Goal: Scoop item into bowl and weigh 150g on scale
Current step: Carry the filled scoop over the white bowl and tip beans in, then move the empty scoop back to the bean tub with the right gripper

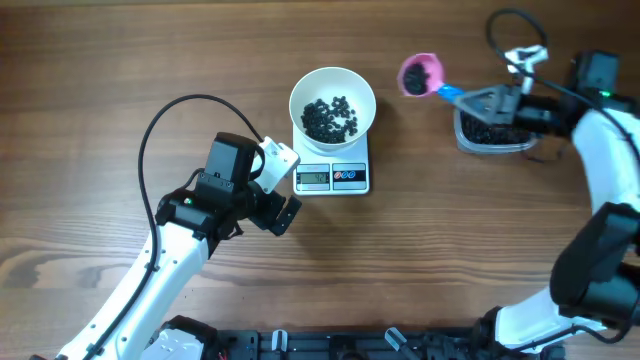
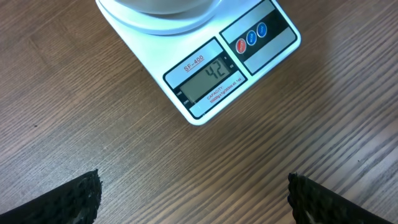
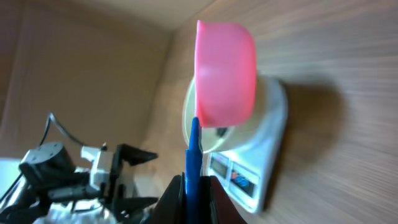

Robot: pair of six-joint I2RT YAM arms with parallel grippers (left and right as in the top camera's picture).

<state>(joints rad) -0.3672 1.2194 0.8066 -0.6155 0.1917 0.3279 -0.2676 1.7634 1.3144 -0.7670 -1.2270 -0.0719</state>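
wood table (image 1: 100, 80) shows between scale (image 2: 205, 81) edge and spread left gripper (image 2: 194, 193).

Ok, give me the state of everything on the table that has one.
kitchen scale, switched on, display shows 42.
white bowl, on the scale, partly filled with black beans.
clear tub, open, beans inside.
pink scoop, looks loaded, in the air between tub and bowl.
left gripper, open, empty.
right gripper, shut on the scoop's blue handle.
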